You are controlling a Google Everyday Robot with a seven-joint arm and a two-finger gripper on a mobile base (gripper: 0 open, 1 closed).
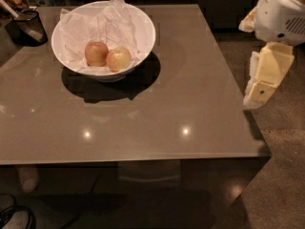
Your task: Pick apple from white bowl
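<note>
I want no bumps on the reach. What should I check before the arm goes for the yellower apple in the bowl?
1. Apple in bowl, uncovered: ok.
2. Gap to red apple: not ok, they seem to touch.
3. Paper off the apple: ok.
4. Gripper above apple: not ok, it hangs beyond the table's right edge.
5. Cup apart from bowl: ok.
</note>
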